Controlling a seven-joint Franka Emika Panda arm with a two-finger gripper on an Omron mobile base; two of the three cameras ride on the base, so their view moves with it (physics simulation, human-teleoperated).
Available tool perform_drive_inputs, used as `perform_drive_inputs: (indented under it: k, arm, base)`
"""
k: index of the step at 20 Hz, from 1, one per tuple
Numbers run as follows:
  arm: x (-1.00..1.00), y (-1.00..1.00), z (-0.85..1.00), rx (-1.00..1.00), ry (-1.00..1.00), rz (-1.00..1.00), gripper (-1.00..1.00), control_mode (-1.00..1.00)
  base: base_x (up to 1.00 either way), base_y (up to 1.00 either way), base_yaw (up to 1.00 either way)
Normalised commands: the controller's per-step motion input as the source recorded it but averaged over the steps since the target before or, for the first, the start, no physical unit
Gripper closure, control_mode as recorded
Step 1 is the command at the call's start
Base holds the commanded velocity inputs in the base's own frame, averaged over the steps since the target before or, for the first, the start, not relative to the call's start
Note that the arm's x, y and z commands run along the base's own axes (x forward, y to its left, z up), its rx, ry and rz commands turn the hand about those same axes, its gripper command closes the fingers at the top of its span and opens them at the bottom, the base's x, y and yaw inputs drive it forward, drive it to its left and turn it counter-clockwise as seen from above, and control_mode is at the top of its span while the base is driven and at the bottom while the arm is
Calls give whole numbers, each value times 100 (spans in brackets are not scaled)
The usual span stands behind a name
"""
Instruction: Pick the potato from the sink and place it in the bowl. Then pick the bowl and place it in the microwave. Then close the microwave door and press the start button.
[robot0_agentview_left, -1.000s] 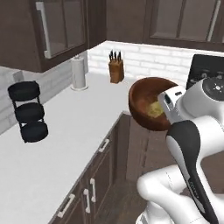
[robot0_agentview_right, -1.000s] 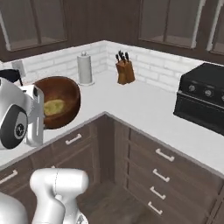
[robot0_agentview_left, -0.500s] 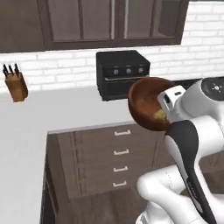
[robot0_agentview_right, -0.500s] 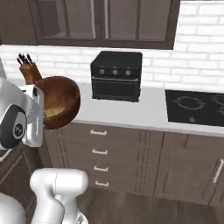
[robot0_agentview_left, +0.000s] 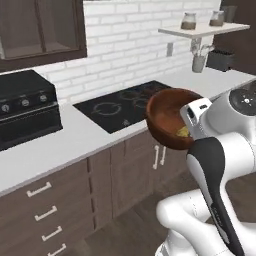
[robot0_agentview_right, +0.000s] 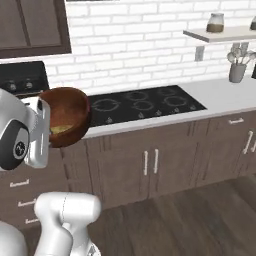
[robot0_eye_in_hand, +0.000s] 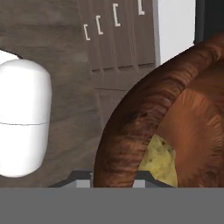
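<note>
Pincer (robot0_eye_in_hand: 114, 177) clamping the rim of the bowl (robot0_agentview_left: 170, 122), carrying it aloft beside the white arm, clear of the surface (robot0_agentview_left: 75, 135). Potato (robot0_eye_in_hand: 161, 159) lying inside the bowl, low against its wall, the bowl tipping noticeably toward the arm. Judging the step as transporting toward the microwave: levelling the bowl, keeping the swing slow, avoiding jolts that might roll the potato out. Passing the black cooktop (robot0_agentview_right: 145, 105) and oven (robot0_agentview_left: 25, 112) on the way.

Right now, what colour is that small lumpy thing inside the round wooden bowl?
Yellowish-tan: the small lumpy potato in the reddish-brown bowl. Hand view shows it best.
</note>
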Motion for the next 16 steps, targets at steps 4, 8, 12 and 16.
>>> perform_drive_inputs:
  k: [4, 8, 12, 16]
  arm:
    - [0, 0, 0, 0, 0, 0, 100, 100]
    - [0, 0, 0, 0, 0, 0, 100, 100]
    - [0, 0, 0, 0, 0, 0, 100, 100]
    - [0, 0, 0, 0, 0, 0, 100, 100]
  base:
    - [12, -83, -76]
    - [6, -75, -78]
    - [3, -64, -81]
    - [3, -56, -83]
